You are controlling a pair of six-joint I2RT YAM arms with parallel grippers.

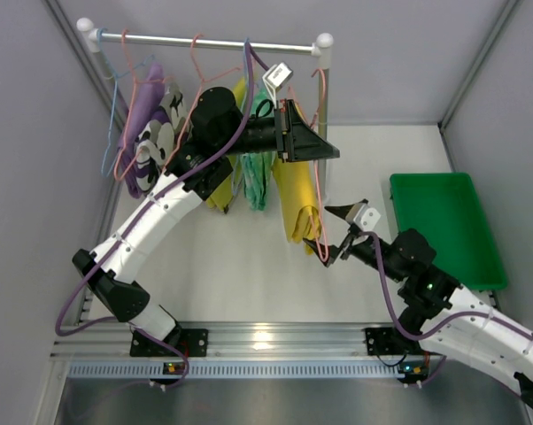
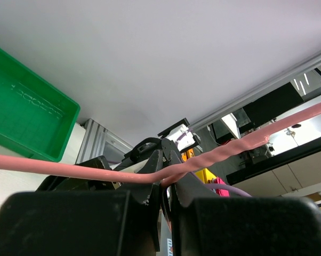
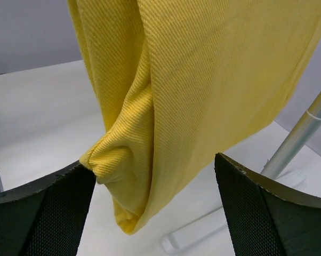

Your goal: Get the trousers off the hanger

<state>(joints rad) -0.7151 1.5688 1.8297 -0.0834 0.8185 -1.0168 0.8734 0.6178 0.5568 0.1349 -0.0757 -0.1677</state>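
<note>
The bright yellow trousers [image 1: 297, 199] hang from a pink hanger [image 1: 319, 190] beside the rack's right post. My left gripper [image 1: 330, 152] is shut on that hanger's wire [image 2: 70, 168], which crosses between its closed fingers [image 2: 166, 178]. My right gripper [image 1: 336, 232] is open around the lower end of the yellow trousers [image 3: 192, 80]. Its left finger [image 3: 38, 213] touches the hem and its right finger [image 3: 267, 213] stands apart. The mint green trousers [image 1: 258, 181] and the olive-yellow trousers [image 1: 223, 197] hang behind my left arm, partly hidden.
A lilac garment [image 1: 143, 111] and a camouflage garment [image 1: 157, 142] hang at the rail's left end [image 1: 160, 38]. A green tray [image 1: 430, 181] lies at the right and also shows in the left wrist view [image 2: 22, 112]. The rack post [image 3: 304, 128] stands just right of my right finger.
</note>
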